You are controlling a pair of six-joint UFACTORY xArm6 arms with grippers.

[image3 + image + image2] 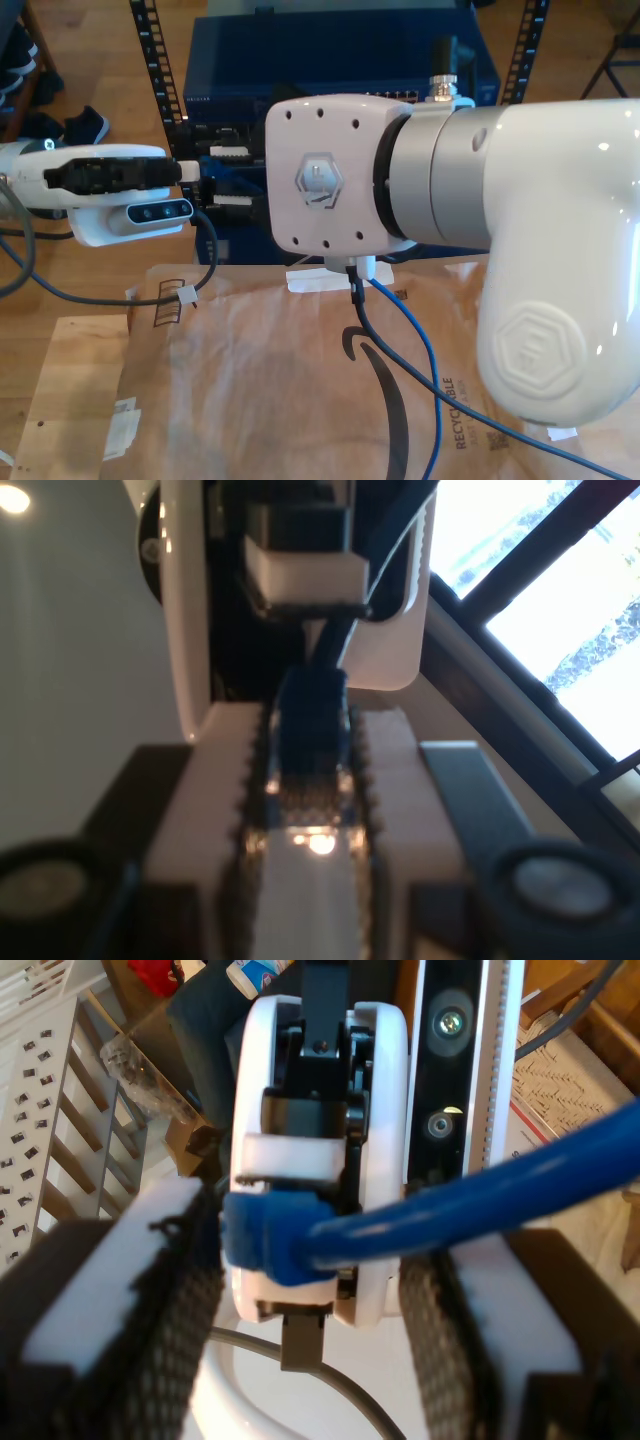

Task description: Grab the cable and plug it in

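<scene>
- Clamping the blue plug end of the cable [312, 715], my first claw [310, 735] has its serrated pads [255, 780] pressed against both sides of the plug.
- From that plug the cable rises toward the white finger [305, 575] of the claw facing it.
- My second claw [310, 1240] stands apart. Its mesh-faced pads [175, 1310] flank the plug with a clear gap on the cable side, though I cannot tell whether the other pad touches it.
- In the second wrist view the cable [480, 1195] leaves the plug sideways, crossing in front of the facing white claw body [375, 1140].
- In the exterior view a slim arm [100, 185] reaches in from the exterior view's left and a large white arm [500, 200] covers the exterior view's right; they meet above the far edge of the surface [70, 380].
- Below them the cable [412, 325] trails across brown paper [250, 380] toward the surface's near edge.
- A dark blue rack unit [330, 50] stands beyond the far edge.
</scene>
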